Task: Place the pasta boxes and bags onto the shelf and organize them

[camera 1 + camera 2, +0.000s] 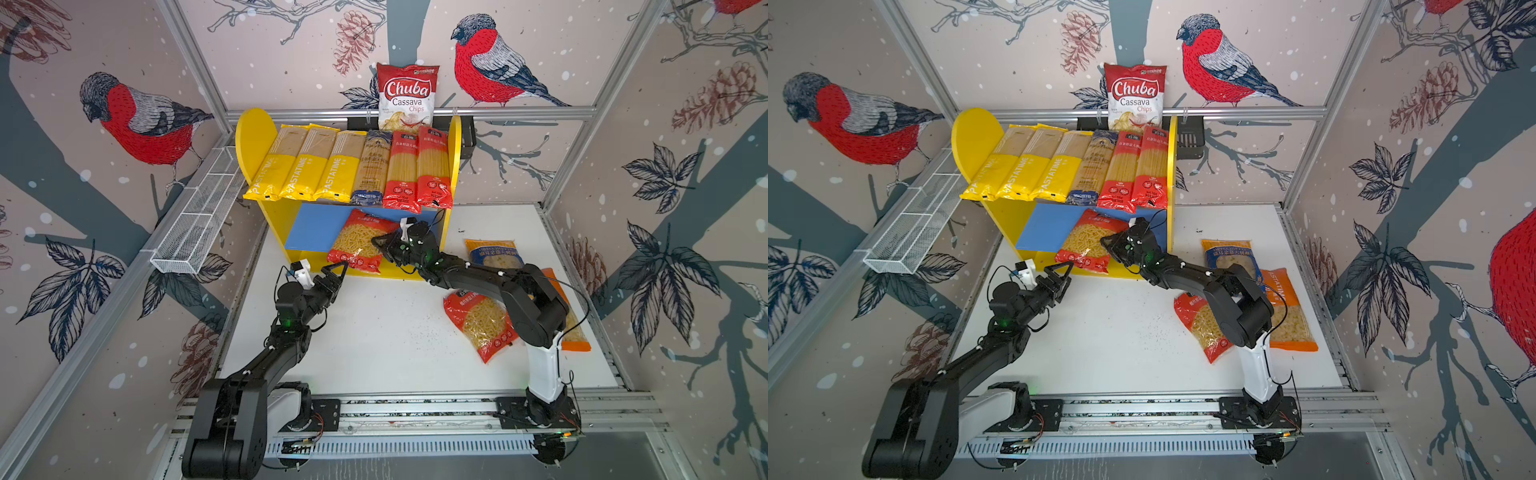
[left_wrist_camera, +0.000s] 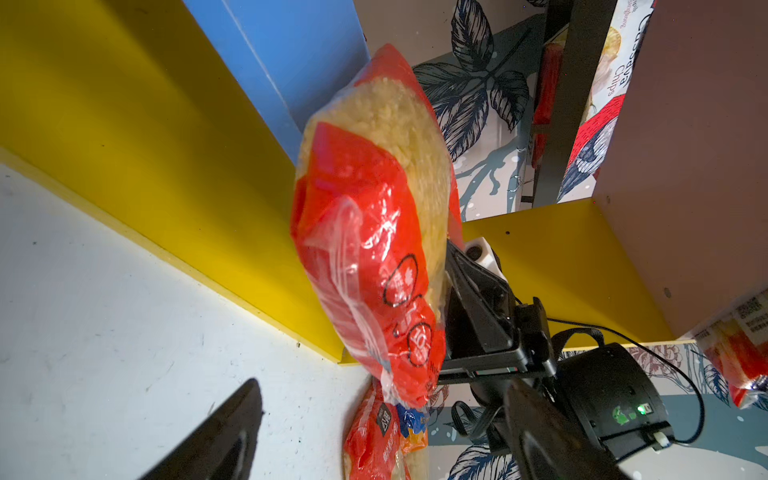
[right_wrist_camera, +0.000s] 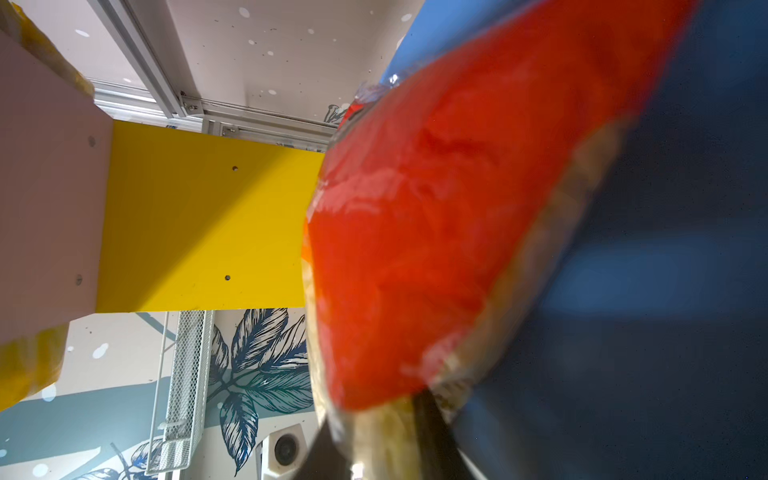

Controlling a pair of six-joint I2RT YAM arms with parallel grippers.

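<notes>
We see the red pasta bag [image 1: 359, 245] tilted on the shelf [image 1: 257, 137], on its yellow lower board [image 1: 316, 226], overhanging the front edge. The right claw [image 1: 380, 243] straddles the bag's side edge, grip unclear. The left claw [image 1: 338, 270] is spread wide and empty by the bag's lower corner

2 arms extend forward, elbows bent: the left arm [image 1: 266, 368] holds the left tool [image 1: 336, 272] with jaws spread wide; the right arm [image 1: 478, 274] reaches farther, the right tool [image 1: 381, 243] jaw gap unclear.
</notes>
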